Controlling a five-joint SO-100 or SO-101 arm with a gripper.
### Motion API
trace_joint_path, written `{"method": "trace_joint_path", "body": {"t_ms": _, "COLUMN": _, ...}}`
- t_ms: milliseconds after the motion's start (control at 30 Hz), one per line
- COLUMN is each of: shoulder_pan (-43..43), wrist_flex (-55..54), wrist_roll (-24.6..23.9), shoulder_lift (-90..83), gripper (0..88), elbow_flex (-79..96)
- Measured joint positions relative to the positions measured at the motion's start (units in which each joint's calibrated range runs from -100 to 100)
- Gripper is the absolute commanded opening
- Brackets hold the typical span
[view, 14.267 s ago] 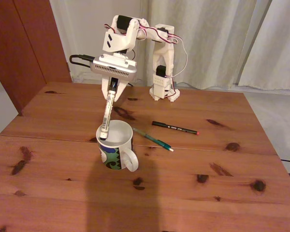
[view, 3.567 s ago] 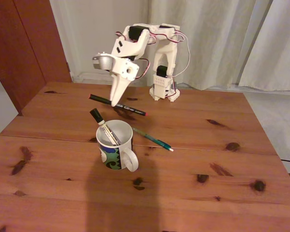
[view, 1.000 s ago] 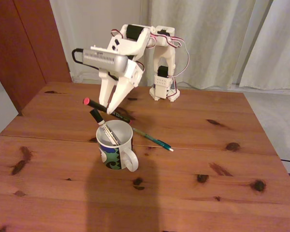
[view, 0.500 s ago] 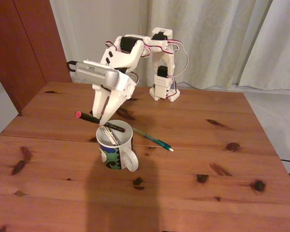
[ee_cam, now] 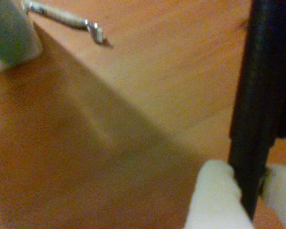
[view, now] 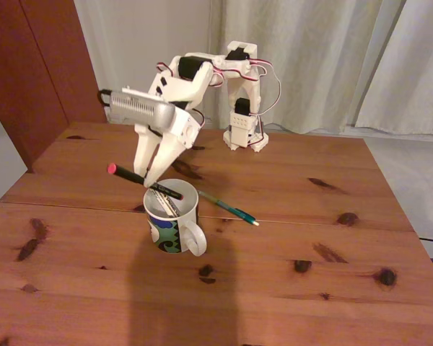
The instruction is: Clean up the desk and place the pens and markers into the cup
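Above the cup's (view: 172,216) rim in the fixed view, the gripper (view: 147,179) clamps the thin black pen (view: 146,181) near its middle. The pen lies almost level, its red end out to the gripper's left in the picture, its other end over the cup's mouth just below and to the right. The white marker (view: 162,204) already leans inside the cup. The teal-green pen (view: 229,208) rests on the desk (view: 289,216), off to the gripper's right past the cup. The drop likely turns on tipping the pen's long axis down into the mouth.

Between the white fingertips (ee_cam: 213,193) in the wrist view, the black pen (ee_cam: 258,109) runs up out of frame, pinched tight. Beyond the gripper (ee_cam: 243,191), far up to its left, the teal-green pen's tip (ee_cam: 96,32) lies beside the cup's wall (ee_cam: 12,33).
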Motion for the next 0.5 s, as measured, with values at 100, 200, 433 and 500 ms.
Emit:
{"method": "trace_joint_path", "body": {"t_ms": 100, "shoulder_pan": 0.00, "wrist_flex": 0.00, "wrist_roll": 0.00, "shoulder_lift": 0.08, "gripper": 1.2, "elbow_flex": 2.63}}
{"method": "trace_joint_path", "body": {"t_ms": 200, "shoulder_pan": 0.00, "wrist_flex": 0.00, "wrist_roll": 0.00, "shoulder_lift": 0.08, "gripper": 1.2, "elbow_flex": 4.33}}
{"method": "trace_joint_path", "body": {"t_ms": 433, "shoulder_pan": 0.73, "wrist_flex": 0.00, "wrist_roll": 0.00, "shoulder_lift": 0.08, "gripper": 1.2, "elbow_flex": 7.39}}
{"method": "trace_joint_path", "body": {"t_ms": 500, "shoulder_pan": 0.73, "wrist_flex": -0.33, "wrist_roll": 0.00, "shoulder_lift": 0.08, "gripper": 1.2, "elbow_flex": 7.73}}
